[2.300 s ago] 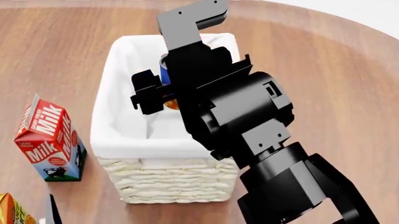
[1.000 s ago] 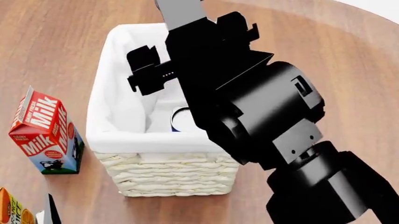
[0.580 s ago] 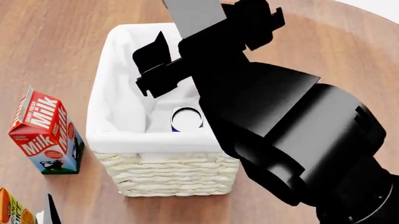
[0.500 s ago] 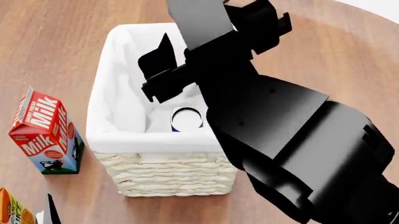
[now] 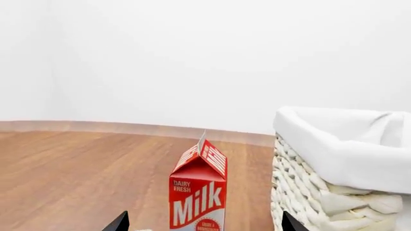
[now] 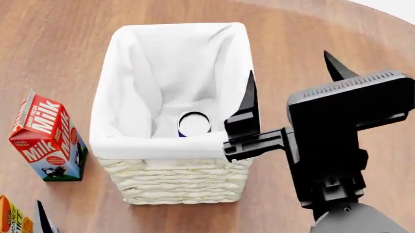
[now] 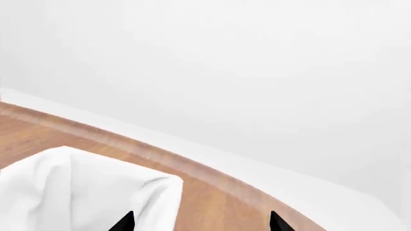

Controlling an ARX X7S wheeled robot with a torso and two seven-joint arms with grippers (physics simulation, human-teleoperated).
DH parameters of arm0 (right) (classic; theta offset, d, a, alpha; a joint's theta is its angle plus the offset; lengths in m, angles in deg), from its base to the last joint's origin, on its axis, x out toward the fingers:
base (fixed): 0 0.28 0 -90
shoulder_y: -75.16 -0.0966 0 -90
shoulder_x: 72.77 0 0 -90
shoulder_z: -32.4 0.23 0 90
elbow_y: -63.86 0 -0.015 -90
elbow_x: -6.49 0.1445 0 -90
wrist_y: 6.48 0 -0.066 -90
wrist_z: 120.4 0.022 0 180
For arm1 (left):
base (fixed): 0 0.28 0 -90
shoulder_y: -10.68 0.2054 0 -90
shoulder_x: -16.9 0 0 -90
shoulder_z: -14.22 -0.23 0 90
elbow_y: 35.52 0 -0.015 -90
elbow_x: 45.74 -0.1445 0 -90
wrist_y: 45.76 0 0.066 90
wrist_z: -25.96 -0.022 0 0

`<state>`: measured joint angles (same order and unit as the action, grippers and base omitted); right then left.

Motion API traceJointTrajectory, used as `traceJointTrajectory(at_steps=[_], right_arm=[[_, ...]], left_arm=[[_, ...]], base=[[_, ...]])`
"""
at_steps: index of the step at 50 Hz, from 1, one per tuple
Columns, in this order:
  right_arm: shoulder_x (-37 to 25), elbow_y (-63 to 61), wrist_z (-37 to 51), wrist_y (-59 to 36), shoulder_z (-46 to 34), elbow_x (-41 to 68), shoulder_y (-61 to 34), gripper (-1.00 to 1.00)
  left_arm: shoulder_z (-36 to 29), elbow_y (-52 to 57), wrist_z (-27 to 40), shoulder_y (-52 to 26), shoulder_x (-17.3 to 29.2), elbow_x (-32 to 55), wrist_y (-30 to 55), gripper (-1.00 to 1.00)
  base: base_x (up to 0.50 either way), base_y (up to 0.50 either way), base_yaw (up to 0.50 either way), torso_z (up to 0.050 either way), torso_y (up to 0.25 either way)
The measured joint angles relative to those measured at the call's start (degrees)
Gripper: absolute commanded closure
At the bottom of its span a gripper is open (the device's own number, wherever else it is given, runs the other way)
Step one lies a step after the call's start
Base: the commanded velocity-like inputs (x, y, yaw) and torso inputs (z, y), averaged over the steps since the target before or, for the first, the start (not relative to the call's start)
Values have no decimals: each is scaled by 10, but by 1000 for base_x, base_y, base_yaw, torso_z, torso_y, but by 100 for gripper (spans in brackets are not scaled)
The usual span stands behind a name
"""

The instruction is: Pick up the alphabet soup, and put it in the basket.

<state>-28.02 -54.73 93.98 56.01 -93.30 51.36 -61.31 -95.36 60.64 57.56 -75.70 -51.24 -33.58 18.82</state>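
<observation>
Head view shows us the alphabet soup point(image 6: 194, 123) standing upright inside the basket point(image 6: 175, 187), near its front wall on the white liner, with only its silver-white top and a sliver of blue label visible to us. Our right gripper point(image 6: 292, 87) is raised beside the basket's right side, its two pointed black fingers spread wide with nothing between them; one fingertip point(image 6: 250, 92) overlaps the basket's right rim in the picture, the other sits further right over the wooden table point(image 6: 337, 39). We see a red milk carton point(image 6: 48, 141) standing upright left of the basket and apart from it, and an orange carton point(image 6: 13, 218) cut off at the lower left corner. In the left wrist view, our left gripper point(image 5: 202, 226) shows only two dark fingertips at the frame edge, set wide apart and empty, with the milk carton point(image 5: 199, 192) standing between them further off and the basket's woven wall point(image 5: 308, 192) beside it. The right wrist view gives us the liner's folded corner point(image 7: 83, 187), the table edge, and a white backdrop.
</observation>
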Motion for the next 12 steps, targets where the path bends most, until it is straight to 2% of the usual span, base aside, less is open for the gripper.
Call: traceJointTrajectory(at_steps=[12], right_arm=[[-75,-5,16,169,54,-30,177,-100]], left_arm=[[4,-1,5,2,1,-1,-4,-100]], base=[[0,0,0,0,0]])
